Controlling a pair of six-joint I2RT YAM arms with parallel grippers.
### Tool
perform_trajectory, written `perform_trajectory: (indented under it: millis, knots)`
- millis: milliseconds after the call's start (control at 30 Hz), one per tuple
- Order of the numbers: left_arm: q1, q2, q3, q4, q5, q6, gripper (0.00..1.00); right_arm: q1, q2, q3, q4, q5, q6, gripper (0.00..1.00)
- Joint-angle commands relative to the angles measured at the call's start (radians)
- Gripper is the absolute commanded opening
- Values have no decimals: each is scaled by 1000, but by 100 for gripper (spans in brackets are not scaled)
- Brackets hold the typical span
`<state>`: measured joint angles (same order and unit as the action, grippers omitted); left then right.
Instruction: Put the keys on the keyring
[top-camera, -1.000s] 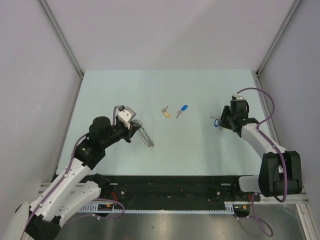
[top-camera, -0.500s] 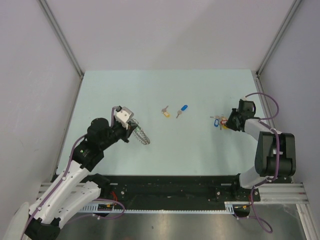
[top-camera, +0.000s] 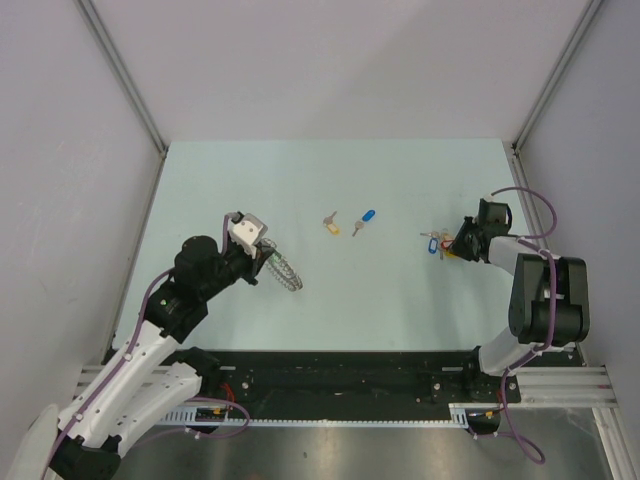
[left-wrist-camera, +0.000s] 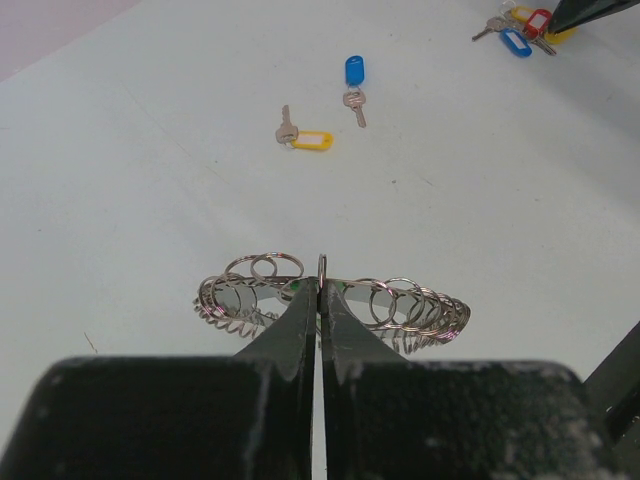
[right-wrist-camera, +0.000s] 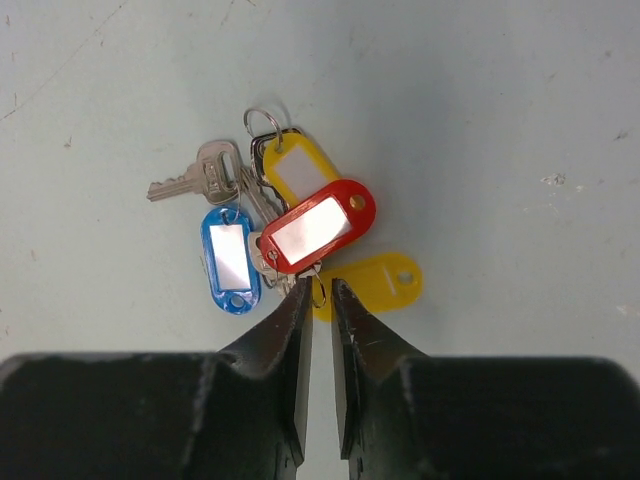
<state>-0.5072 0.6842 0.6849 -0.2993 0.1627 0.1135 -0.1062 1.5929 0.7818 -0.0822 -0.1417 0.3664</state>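
The keyring (top-camera: 284, 270), a silver coil of many small rings, hangs in my left gripper (top-camera: 266, 256), which is shut on one of its rings (left-wrist-camera: 322, 268) well above the table. A bunch of keys (right-wrist-camera: 290, 225) with red, blue and yellow tags lies at the right (top-camera: 438, 243). My right gripper (right-wrist-camera: 320, 290) is down at that bunch (top-camera: 456, 245), jaws drawn in to a narrow gap with a small split ring between the tips. Two single keys lie mid-table: one with a yellow tag (top-camera: 331, 223) and one with a blue tag (top-camera: 363, 219).
The pale green table (top-camera: 400, 180) is walled by grey panels at the left, back and right. A black rail (top-camera: 340, 375) runs along the near edge between the arm bases. The right arm's cable (top-camera: 535, 200) loops near the right wall.
My right arm has dropped low, and its jaws have closed in on the bunch's ring. The left gripper with the keyring has shifted slightly left.
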Motion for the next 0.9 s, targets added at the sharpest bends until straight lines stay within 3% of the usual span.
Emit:
perform_trajectory:
  millis: [0, 167, 433, 600, 700, 867]
  knots:
    - [1, -18, 25, 46, 8, 14, 0, -10, 7, 0, 36, -18, 3, 16]
    - [-1, -21, 24, 46, 8, 14, 0, -15, -8, 0, 12, -9, -12, 1]
    - [-5, -25, 24, 49, 6, 15, 0, 6, -226, 4, -184, 88, -83, 0]
    - [-8, -23, 24, 49, -5, 18, 0, 103, -309, 34, -359, 172, -144, 0]
    - [-8, -23, 24, 51, -12, 18, 0, 224, -333, 69, -454, 227, -187, 0]
    - [-10, -23, 24, 49, -20, 18, 0, 344, -330, 135, -536, 197, -233, 0]
